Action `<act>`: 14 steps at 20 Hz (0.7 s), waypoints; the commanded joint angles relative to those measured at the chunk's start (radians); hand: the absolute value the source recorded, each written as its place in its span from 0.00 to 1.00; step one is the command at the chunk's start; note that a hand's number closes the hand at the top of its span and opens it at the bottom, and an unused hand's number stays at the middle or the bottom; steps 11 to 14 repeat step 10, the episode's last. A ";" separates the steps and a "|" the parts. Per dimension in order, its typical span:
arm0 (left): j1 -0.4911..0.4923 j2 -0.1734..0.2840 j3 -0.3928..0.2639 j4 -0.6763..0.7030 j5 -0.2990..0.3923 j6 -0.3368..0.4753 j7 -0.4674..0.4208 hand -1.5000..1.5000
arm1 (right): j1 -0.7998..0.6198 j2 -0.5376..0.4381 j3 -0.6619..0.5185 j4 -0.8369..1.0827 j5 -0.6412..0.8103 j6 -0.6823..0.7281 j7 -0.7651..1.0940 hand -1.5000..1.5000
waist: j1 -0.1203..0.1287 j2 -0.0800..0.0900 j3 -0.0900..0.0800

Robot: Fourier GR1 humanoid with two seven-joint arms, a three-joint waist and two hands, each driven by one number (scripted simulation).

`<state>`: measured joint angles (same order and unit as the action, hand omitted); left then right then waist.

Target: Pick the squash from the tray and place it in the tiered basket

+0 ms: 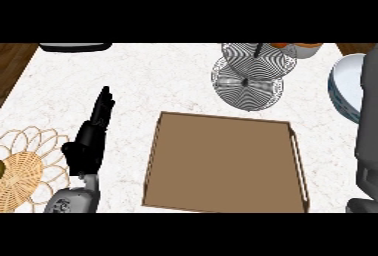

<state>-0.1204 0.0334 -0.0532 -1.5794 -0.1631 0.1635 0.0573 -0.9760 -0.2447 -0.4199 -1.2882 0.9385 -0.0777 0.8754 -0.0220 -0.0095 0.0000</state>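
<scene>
- Looking steeply down on a white marbled counter (148, 75); brown wood at the far left and far right corners.
- Brown tray (151, 165) lying flat at centre, low rim on all sides, a slot handle along its right wall; bare brown floor showing across the whole inside.
- Tiered basket (247, 85) of black-and-white wire mesh standing just beyond the tray's far edge, two round tiers seen from above, a dark post between them.
- Squash (284, 45): orange and pale shape at the upper tier's far right side, cut by the view's top edge; probably the squash, outline too clipped to be sure. Well apart from the tray.
- Left hand (92, 135) over the counter just left of the tray, fingers straight and together, pointing away; holding nothing, touching nothing visible.
- Grey right forearm (367, 140) running along the view's right edge, beside the tray's right wall; right hand itself outside the view, finger state not readable.
- Blue-sided white bowl (341, 85) at far right, partly behind that forearm.
- Woven mat (29, 165) at the left edge, near the left forearm.
- Dark flat object (74, 47) at the far left, cut by the top edge.
</scene>
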 commanded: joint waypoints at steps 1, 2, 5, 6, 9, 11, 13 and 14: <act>0.036 0.006 -0.007 -0.044 -0.001 -0.004 0.009 0.50 | 0.148 -0.009 -0.076 -0.229 -0.087 0.015 0.029 0.00 | -0.015 -0.007 0.001; 0.032 0.021 0.018 -0.016 0.008 -0.010 -0.014 0.50 | 0.178 -0.043 -0.119 -0.250 -0.151 0.041 -0.019 0.00 | -0.011 -0.001 0.001; 0.026 -0.012 -0.017 -0.011 -0.033 0.028 0.006 0.50 | 0.312 -0.048 -0.165 -0.461 -0.240 0.149 0.019 0.00 | -0.025 -0.006 0.001; 0.023 0.002 0.015 0.031 -0.005 0.011 -0.035 0.50 | 0.426 -0.022 -0.180 -0.509 -0.277 0.169 -0.037 0.00 | -0.051 -0.008 0.001; -0.005 0.009 0.023 -0.007 -0.005 0.015 0.020 0.50 | 0.548 -0.042 -0.306 -0.638 -0.442 0.253 -0.069 0.00 | -0.047 -0.007 0.002; -0.023 0.005 0.021 -0.011 -0.011 0.022 0.040 0.50 | 0.620 -0.026 -0.312 -0.698 -0.471 0.294 -0.083 0.00 | -0.050 -0.007 0.002; -0.023 0.005 0.021 -0.011 -0.011 0.022 0.040 0.50 | 0.620 -0.026 -0.312 -0.698 -0.471 0.294 -0.083 0.00 | -0.050 -0.007 0.002; -0.023 0.005 0.021 -0.011 -0.011 0.022 0.040 0.50 | 0.620 -0.026 -0.312 -0.698 -0.471 0.294 -0.083 0.00 | -0.050 -0.007 0.002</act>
